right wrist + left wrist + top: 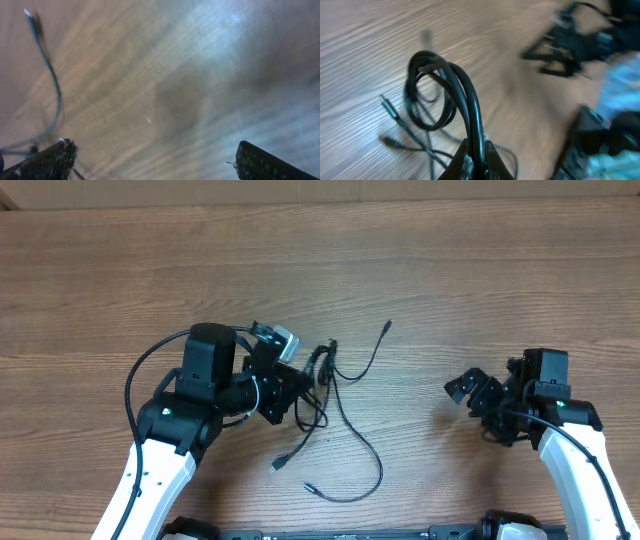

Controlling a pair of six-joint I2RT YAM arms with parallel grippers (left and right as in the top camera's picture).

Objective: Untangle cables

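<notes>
The thin black cables (pixel 335 395) lie tangled at the table's middle, with loose strands trailing to plug ends at the front (pixel 279 466) and back right (pixel 386 327). My left gripper (pixel 305 375) is shut on a looped bundle of the cables (pixel 442 82), with the cord pinched between its fingers (pixel 479 160). Plug ends lie on the wood in the left wrist view (pixel 390 112). My right gripper (pixel 470 388) is open and empty, to the right of the cables. One cable strand with a silver tip (pixel 31 16) shows at the left of the right wrist view.
The wooden table (pixel 450 270) stretches wide behind and between the arms. The thicker black arm wires loop by the left arm (pixel 140 370) and right arm (pixel 570 445). The right arm (pixel 570 40) shows blurred in the left wrist view.
</notes>
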